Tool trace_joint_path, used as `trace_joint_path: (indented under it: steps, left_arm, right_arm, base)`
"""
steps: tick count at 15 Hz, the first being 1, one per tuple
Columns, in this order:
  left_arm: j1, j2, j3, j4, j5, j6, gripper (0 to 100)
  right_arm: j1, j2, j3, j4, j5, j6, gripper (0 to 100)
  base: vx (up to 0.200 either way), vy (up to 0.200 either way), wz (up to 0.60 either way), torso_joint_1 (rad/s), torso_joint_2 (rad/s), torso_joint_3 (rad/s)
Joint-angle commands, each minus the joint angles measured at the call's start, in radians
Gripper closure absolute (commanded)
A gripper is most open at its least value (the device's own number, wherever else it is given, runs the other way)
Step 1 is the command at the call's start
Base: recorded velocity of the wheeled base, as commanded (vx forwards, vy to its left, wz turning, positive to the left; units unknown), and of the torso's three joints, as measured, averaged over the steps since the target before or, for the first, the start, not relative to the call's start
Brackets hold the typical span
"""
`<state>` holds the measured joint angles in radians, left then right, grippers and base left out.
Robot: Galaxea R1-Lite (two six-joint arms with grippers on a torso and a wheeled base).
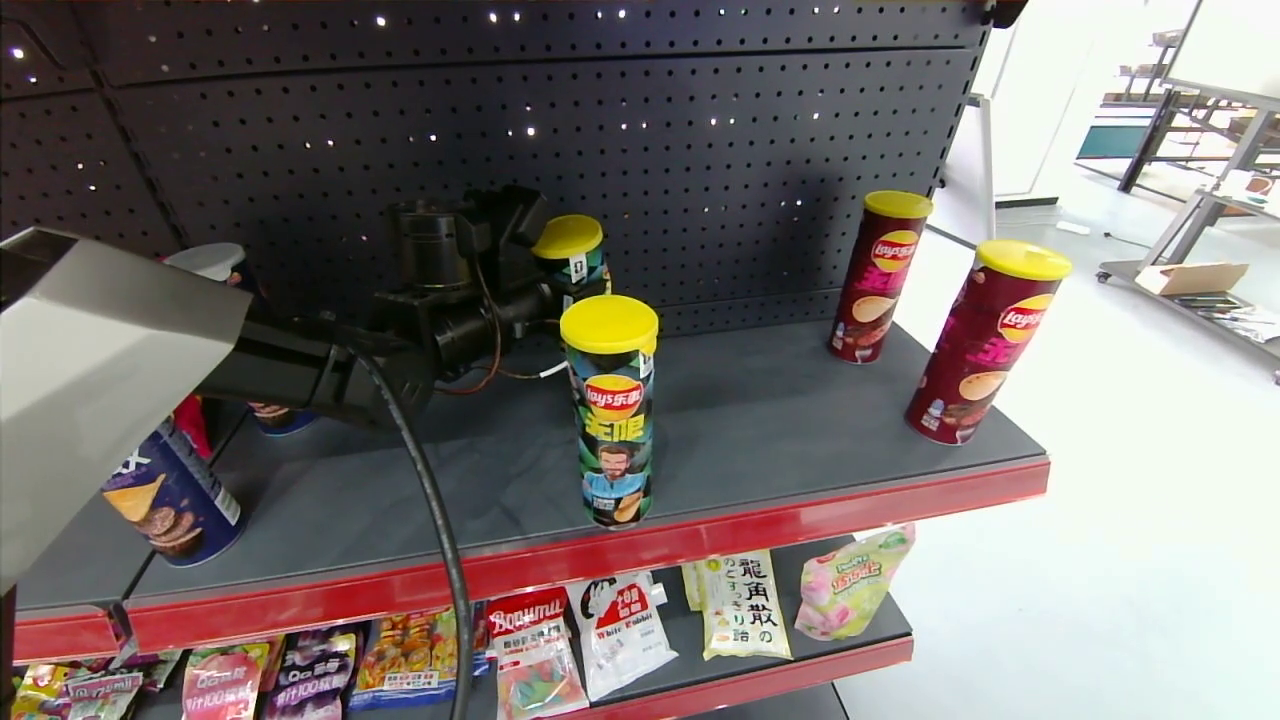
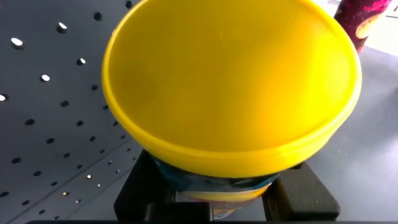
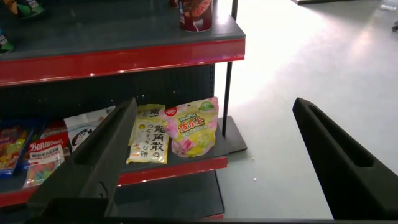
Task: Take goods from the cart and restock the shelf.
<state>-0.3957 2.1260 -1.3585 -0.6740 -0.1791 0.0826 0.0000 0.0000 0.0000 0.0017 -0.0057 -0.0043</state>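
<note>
A yellow-lidded chip can is being clamped by the left gripper, whose fingers are being pressed against the can's sides just beneath its lid. The can is being held upright at the back of the upper shelf, with the pegboard close behind the gripper. Whether its base is resting on the shelf cannot be told.

A green-labelled can is being shown just in front of this gripper, upright near the shelf's red front edge and apart from the held one. Two maroon cans are standing well off to the gripper's right, the nearer one at the back and the farther one toward the front corner. A blue can is standing to the gripper's left, beyond the arm and nearer the front edge.

The right gripper is being held with its fingers spread wide apart and nothing between them. Ahead of it, on the lower shelf, a pink-and-green bag is lying just beside a yellow-and-white bag.
</note>
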Motion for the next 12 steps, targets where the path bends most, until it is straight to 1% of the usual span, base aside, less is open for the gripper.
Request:
trace_joint_path:
  steps: [1,6,9,12]
  left_arm:
    - [-0.006,-0.008,-0.001,0.005,0.001,0.0,100]
    - [-0.006,-0.003,0.001,0.005,0.0,0.0,100]
    - [-0.008,0.003,0.001,0.007,0.0,0.013,100]
    - [-0.011,0.003,0.001,0.022,0.0,0.013,100]
  right_arm:
    - [0.0,0.002,0.0,0.0,0.0,0.0,0]
    - [0.0,0.002,0.0,0.0,0.0,0.0,0]
    - [0.0,0.002,0.0,0.0,0.001,0.0,0]
    - [0.0,0.002,0.0,0.0,0.0,0.0,0]
  base:
    - [0.0,0.0,0.0,0.0,0.0,0.0]
    - [0.0,0.0,0.0,0.0,0.0,0.0]
    - [0.0,0.0,0.0,0.0,0.0,0.0]
    - [0.0,0.0,0.0,0.0,0.0,0.0]
